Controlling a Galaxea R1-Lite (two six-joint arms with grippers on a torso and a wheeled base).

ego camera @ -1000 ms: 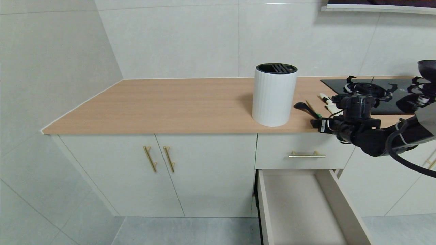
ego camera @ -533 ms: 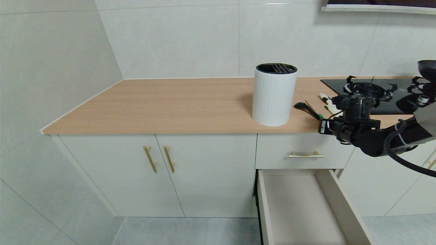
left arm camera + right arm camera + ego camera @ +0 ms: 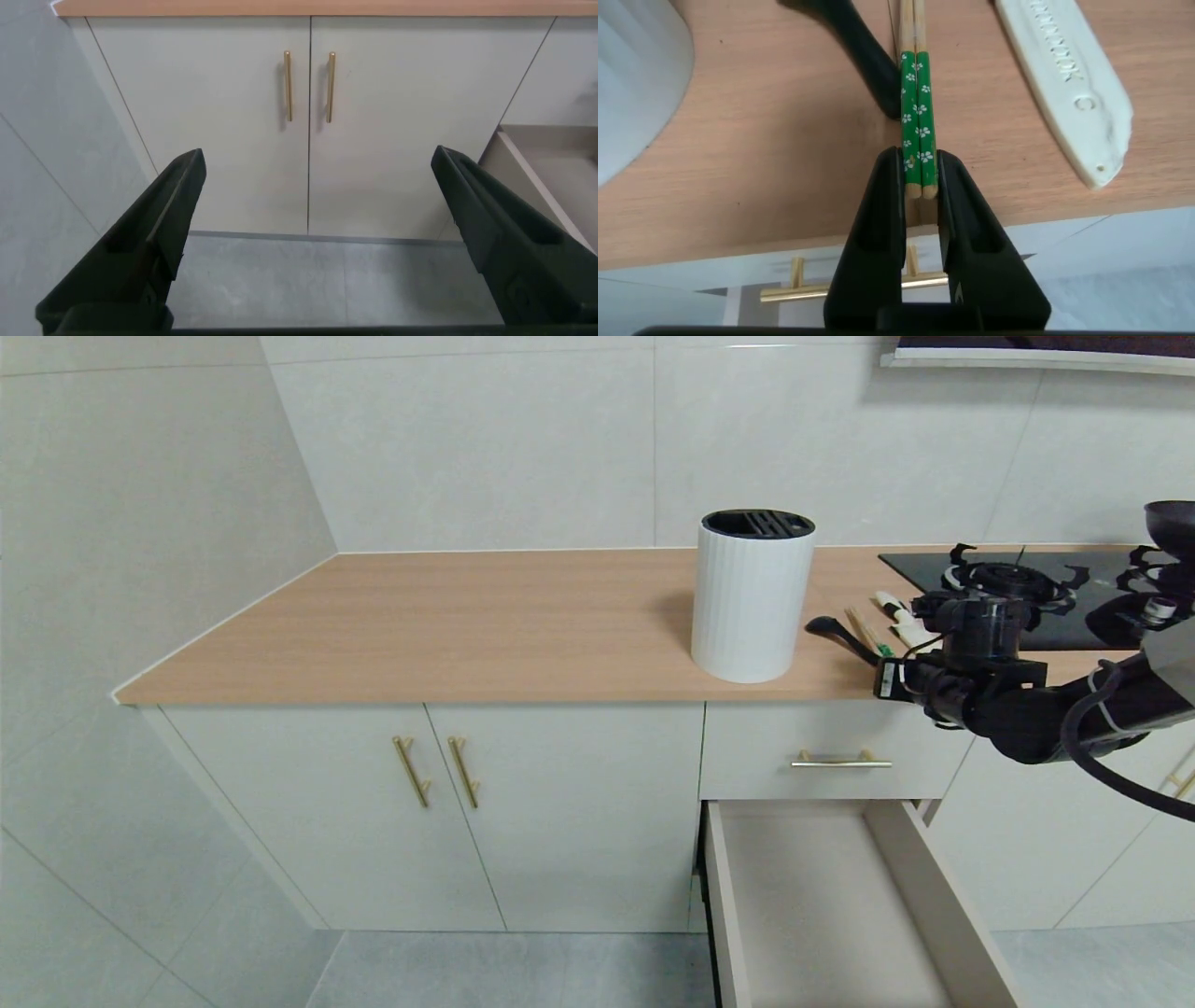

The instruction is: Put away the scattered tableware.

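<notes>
Right gripper (image 3: pixel 918 175): black fingers pressed in on a pair of chopsticks (image 3: pixel 917 89), pinching them at the butt ends, one finger each side. Chopsticks are slim pale bamboo w/ green-lacquered ends dotted w/ small white flowers. The two lie tight side by side, running from the front edge of the surface (image 3: pixel 467 625) back toward the wall. Can't tell if they rest on the wood or sit a touch off it.

Just beside them, on the holder side, is a black spoon (image 3: pixel 852 42), glossy, w/ its tapering handle end right against the green part. On the other side, apart from them, is a white utensil (image 3: pixel 1064 84): long, flat, matt plastic, embossed lettering, rounded tip.

Further out stands the holder (image 3: pixel 752 597), a tall white ribbed cylinder w/ a black slotted top, upright near the spoon. Surface is smooth, warm wood-grain laminate. A black glass hob (image 3: pixel 920 569) w/ clawed pan supports lies beyond the white utensil. Below the surface front, a drawer (image 3: pixel 812 896) is pulled out, plain beige inside. The shut drawer front above it has a brass bar handle.

Left gripper (image 3: pixel 318 159): fingers spread wide, low down, facing flat cream cabinet doors (image 3: pixel 215 112) w/ two slim brass handles.
</notes>
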